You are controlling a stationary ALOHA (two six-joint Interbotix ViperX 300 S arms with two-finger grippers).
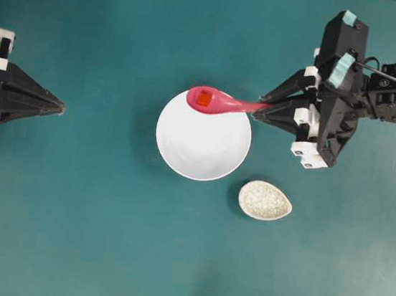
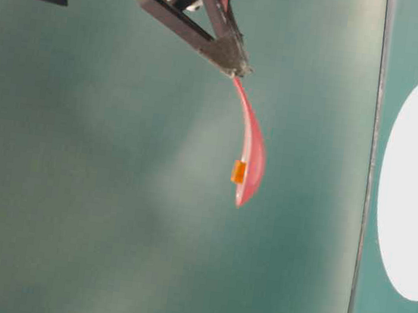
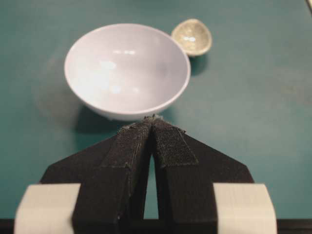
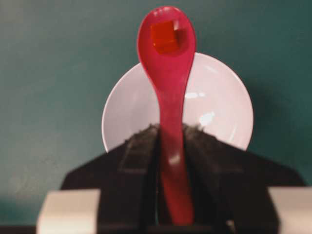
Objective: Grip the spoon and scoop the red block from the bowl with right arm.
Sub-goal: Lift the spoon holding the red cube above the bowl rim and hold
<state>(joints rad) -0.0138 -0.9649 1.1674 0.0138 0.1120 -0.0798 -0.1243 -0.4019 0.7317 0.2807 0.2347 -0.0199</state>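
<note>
Overhead view first: right gripper (image 1: pixel 262 105) is pinching the handle of the pink spoon (image 1: pixel 221 102), and the red block (image 1: pixel 204 97) sits in the scoop, over the far rim of the white bowl (image 1: pixel 201 148). Bowl looks bare inside now. The little speckled beige dish (image 1: pixel 265 200) just beside it is bare too. Left gripper (image 1: pixel 60 106) is parked well apart at the left edge, jaws pressed together.

Table-level view: spoon (image 2: pixel 251 150) hangs clear of everything from the black fingertips, block (image 2: pixel 238 171) resting near the low end of the scoop. So the scoop looks basically done, I'd say.

Left wrist view: jaws shut on nothing, bowl (image 3: pixel 83 44) ahead with nothing in it, dish (image 3: pixel 192 36) behind it.

Right wrist view: spoon (image 4: pixel 168 73) clamped between the pads, block (image 4: pixel 165 37) up at the scoop's tip, bowl (image 4: pixel 222 107) underneath.

My take on doing this bit well: keep the scoop level, go slow, no wrist roll. That cube is tiny and the plastic is glossy, so it'll probably slide out if tipped.
</note>
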